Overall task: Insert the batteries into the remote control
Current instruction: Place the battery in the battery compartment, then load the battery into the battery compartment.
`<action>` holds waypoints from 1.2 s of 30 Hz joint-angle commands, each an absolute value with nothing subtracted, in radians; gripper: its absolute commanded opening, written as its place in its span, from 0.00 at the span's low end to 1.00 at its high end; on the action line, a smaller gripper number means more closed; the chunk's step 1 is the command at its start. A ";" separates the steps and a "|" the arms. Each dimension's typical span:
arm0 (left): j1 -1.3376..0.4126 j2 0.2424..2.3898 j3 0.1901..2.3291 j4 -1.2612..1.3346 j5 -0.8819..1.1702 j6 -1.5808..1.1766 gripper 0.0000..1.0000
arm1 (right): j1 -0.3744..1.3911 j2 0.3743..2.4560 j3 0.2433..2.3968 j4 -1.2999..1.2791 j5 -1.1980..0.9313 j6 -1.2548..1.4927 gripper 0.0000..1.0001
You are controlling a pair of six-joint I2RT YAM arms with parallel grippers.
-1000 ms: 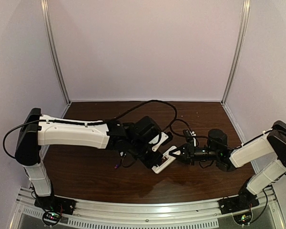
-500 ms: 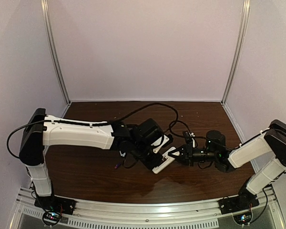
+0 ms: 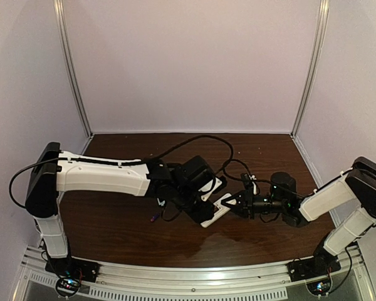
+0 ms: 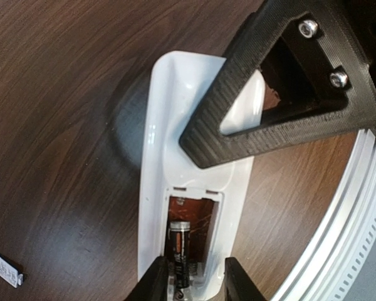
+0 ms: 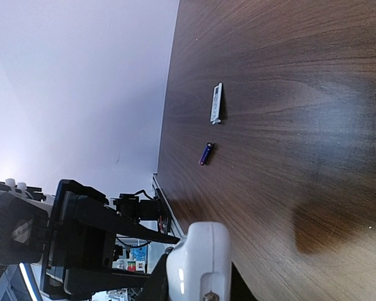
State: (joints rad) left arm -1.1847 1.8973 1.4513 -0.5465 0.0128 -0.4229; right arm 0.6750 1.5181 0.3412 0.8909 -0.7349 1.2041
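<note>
The white remote control (image 3: pixel 214 212) is held above the table between both grippers. My left gripper (image 3: pixel 202 219) is opening at its bay end; in the left wrist view (image 4: pixel 191 285) its fingers are on both sides of the remote control (image 4: pixel 175 157). The open battery bay faces up with one dark battery (image 4: pixel 178 248) lying in it. My right gripper (image 3: pixel 232 204) is shut on the other end; its black finger (image 4: pixel 269 119) lies across the remote. The right wrist view shows that end (image 5: pixel 200 263). The second battery (image 5: pixel 206 153), bluish-purple, lies loose on the table (image 3: pixel 154 219).
A small white strip, likely the battery cover (image 5: pixel 217 103), lies on the table beyond the loose battery and shows in the left wrist view (image 4: pixel 3 266). The metal front rail (image 3: pixel 188 276) runs along the near edge. Black cables (image 3: pixel 219 141) loop above the grippers.
Both grippers, with the remote control between them, shifted slightly right and toward the near edge a second ago. Since half a second ago nothing visibly moves.
</note>
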 commanded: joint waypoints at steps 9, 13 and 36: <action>-1.136 1.747 1.351 -0.397 0.054 -0.426 0.47 | 0.687 1.517 0.334 0.973 -0.805 1.221 0.00; -1.108 1.659 1.281 -0.337 0.065 -0.403 0.51 | 0.686 1.509 0.337 0.966 -0.821 1.223 0.00; -1.248 1.268 0.856 -0.074 0.289 0.426 0.42 | 0.688 1.385 0.474 0.455 -0.984 1.012 0.00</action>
